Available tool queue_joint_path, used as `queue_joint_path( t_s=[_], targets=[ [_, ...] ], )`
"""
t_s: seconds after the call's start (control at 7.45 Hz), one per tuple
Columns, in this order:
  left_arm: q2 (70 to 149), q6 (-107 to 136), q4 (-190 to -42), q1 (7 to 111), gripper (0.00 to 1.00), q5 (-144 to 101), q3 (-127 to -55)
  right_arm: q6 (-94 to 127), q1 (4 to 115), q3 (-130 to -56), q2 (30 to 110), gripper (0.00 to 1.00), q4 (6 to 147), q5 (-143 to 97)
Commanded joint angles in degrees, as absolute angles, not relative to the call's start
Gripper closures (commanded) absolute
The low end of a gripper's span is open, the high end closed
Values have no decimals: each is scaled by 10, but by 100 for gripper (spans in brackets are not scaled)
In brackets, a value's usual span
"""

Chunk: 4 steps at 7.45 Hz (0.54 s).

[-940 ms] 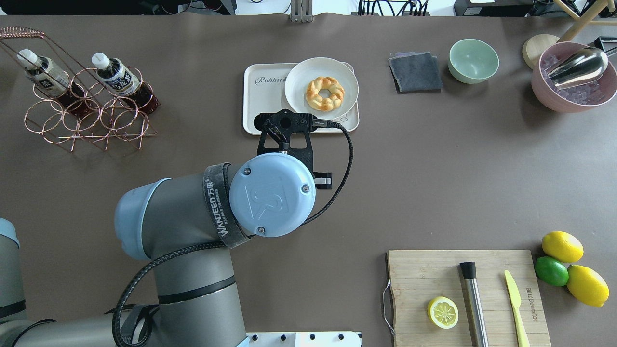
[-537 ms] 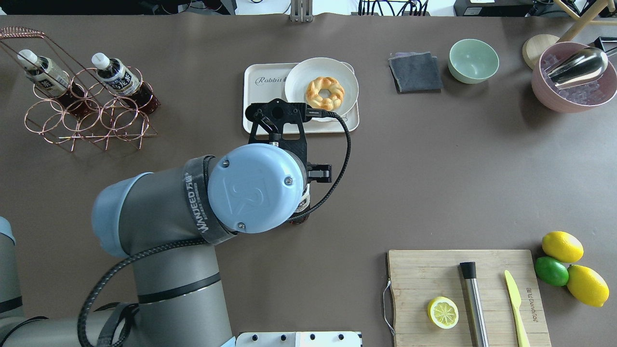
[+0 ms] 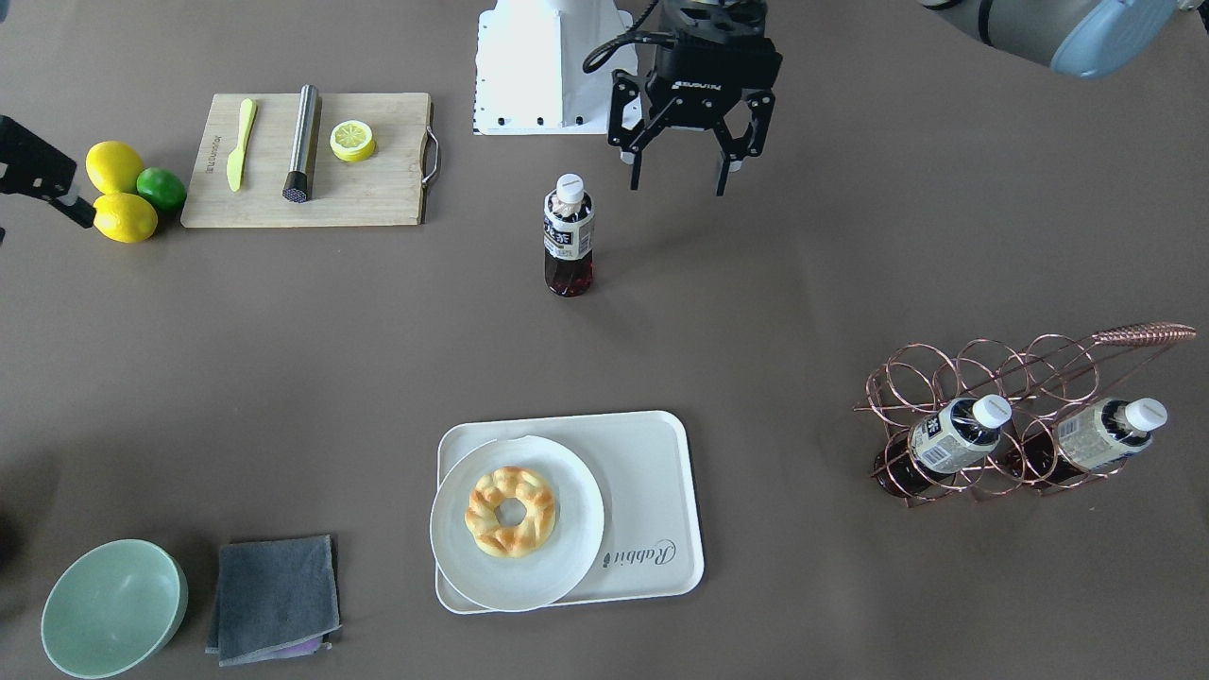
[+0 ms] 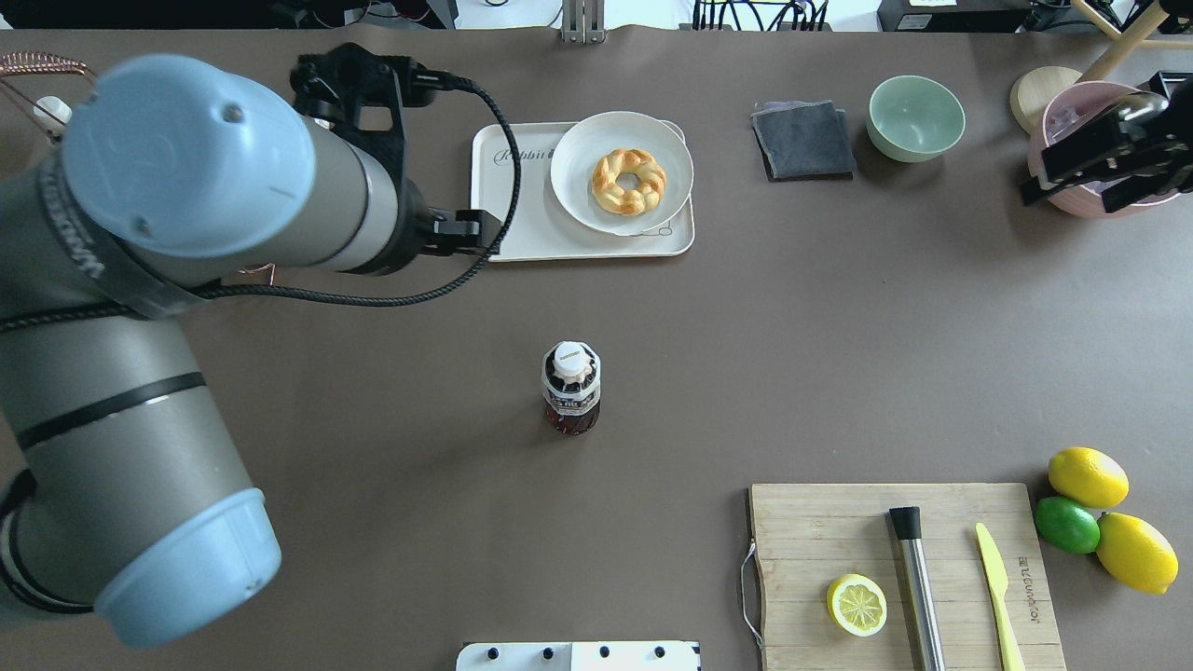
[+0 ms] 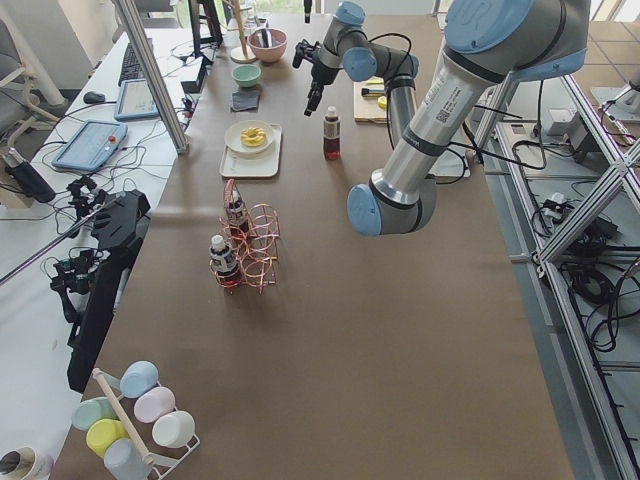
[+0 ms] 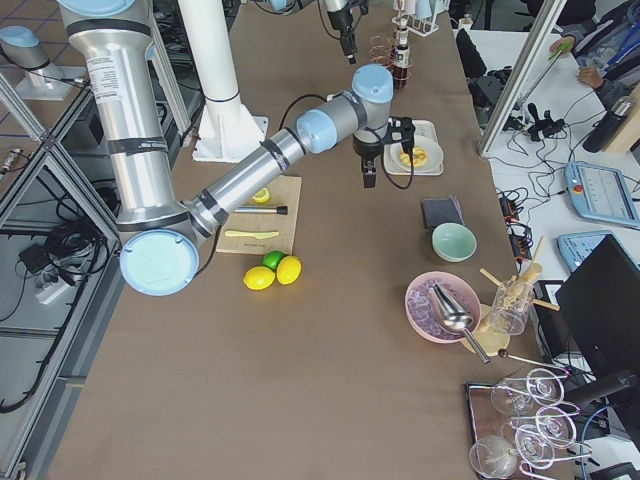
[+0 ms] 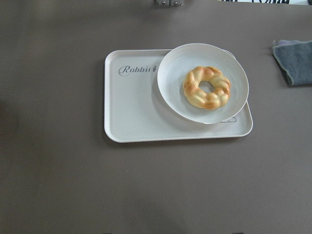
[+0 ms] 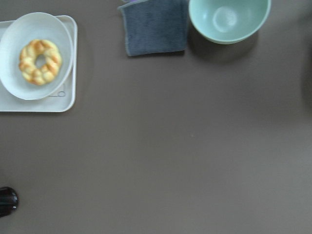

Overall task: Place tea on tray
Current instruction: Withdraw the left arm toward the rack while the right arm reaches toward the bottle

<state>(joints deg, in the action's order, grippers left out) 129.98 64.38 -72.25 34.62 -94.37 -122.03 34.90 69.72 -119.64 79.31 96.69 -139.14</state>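
Observation:
The tea (image 4: 571, 387) stands upright and alone on the brown table, white cap up; it also shows in the front view (image 3: 569, 236) and at the right wrist view's lower left edge (image 8: 7, 201). The cream tray (image 4: 522, 228) with "Rabbit" lettering lies beyond it, also in the front view (image 3: 652, 472) and the left wrist view (image 7: 131, 112). My left gripper (image 3: 678, 186) hangs open and empty above the table, beside the tea and apart from it. My right gripper (image 4: 1104, 163) is high at the right edge; its jaws do not show clearly.
A round white plate (image 4: 622, 172) with a braided bread ring takes up the tray's right part. A copper wire rack (image 3: 1011, 425) holds two other bottles. Also here are a cutting board (image 4: 904, 568), a green bowl (image 4: 916, 116), a grey cloth (image 4: 803, 140) and a pink bowl (image 4: 1058, 186).
My left arm has swung up and to the left, away from over the tea, which now stands uncovered. The right gripper has come into the overhead view at the upper right.

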Motion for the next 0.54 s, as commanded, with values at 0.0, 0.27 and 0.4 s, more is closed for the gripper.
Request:
queue_joint_path(
  t_s=[0.0, 0.27, 0.4],
  targets=[
    [1206, 531, -771, 445, 13, -1029, -1240, 656, 519, -1221, 622, 2, 973, -1281],
    [1117, 465, -874, 515, 12, -1104, -1214, 724, 419, -1199, 524, 2, 1038, -1205],
    [1094, 446, -914, 524, 12, -1111, -1201, 765, 390, -1136, 432, 3, 1086, -1189]
  ],
)
